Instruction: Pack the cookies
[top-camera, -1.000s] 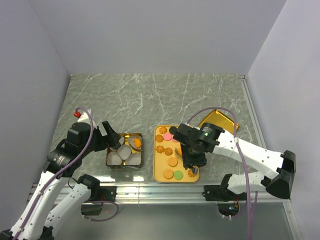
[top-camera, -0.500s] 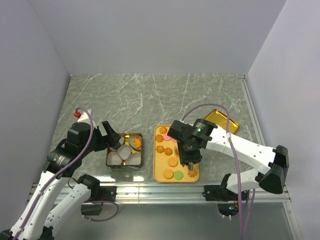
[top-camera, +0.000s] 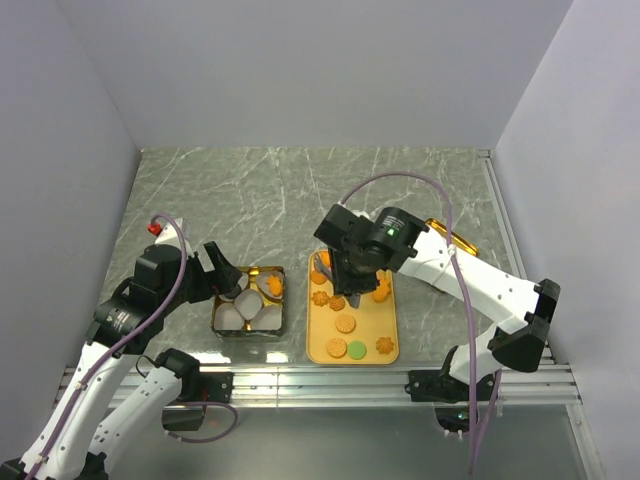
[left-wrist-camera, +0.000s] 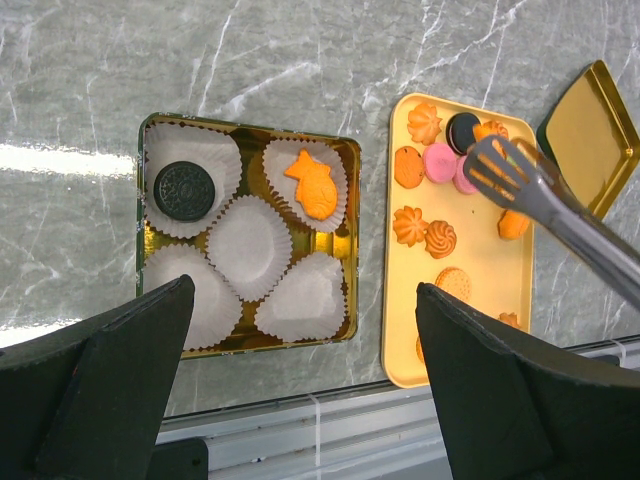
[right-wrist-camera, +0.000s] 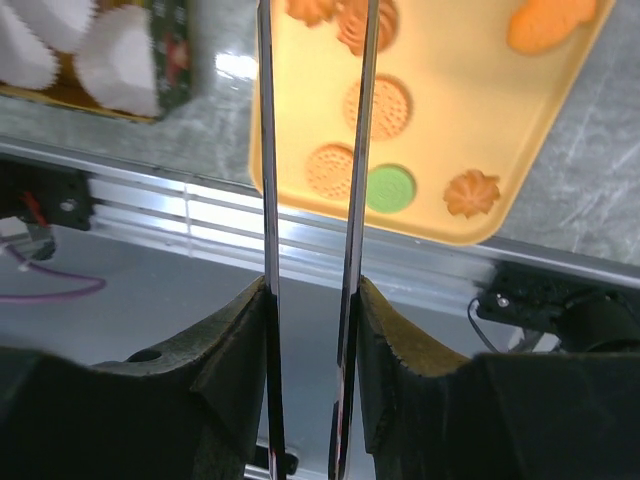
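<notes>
Center frame, above yellow tray (top-camera: 376, 320) of cookies (left-wrist-camera: 438, 238): right gripper (right-wrist-camera: 312, 310) clenched on tongs (left-wrist-camera: 545, 195). Lower left: left gripper (top-camera: 222, 272) released, near tin (left-wrist-camera: 353, 250).

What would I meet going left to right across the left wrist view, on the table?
chocolate cookie in its paper cup → orange fish-shaped cookie → yellow tray → gold lid. The tongs overlap tray and lid, so they are left out.

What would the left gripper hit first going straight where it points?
Probably the bare table top beyond the gold tin; nothing shows between the open left gripper and it, though depth is unclear.
</notes>
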